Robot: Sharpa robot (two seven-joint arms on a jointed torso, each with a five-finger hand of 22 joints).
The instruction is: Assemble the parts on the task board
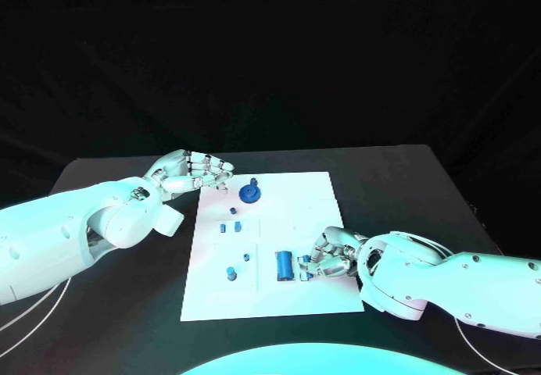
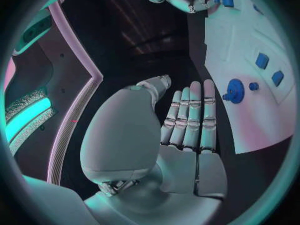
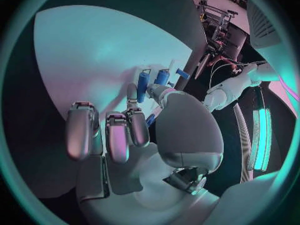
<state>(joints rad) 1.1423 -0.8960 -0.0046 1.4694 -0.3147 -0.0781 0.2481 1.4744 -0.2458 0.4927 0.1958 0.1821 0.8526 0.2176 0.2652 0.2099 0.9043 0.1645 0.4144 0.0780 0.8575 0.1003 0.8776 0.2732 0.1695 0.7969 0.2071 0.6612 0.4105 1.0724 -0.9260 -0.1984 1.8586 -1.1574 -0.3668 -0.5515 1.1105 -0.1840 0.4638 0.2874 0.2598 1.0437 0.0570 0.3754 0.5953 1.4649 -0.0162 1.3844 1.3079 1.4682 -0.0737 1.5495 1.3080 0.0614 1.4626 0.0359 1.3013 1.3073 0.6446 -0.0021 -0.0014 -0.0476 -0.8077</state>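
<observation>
Blue parts [image 1: 285, 266] on white task board [image 1: 304, 211]

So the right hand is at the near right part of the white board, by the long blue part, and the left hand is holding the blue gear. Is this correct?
Not quite. The left hand holds nothing: the left wrist view shows its fingers straight, with the blue gear lying on the task board beside them. The right hand is placed as you say.

- Left arm [image 1: 79, 226]: smooth, bulky white shell segments with rounded ends.
- Right arm [image 1: 462, 281]: the same white casing; thin pale cables trail beneath it.
- Left robot hand [image 1: 191, 173] and right robot hand [image 1: 331, 254]: silver metal, segmented fingers.
</observation>
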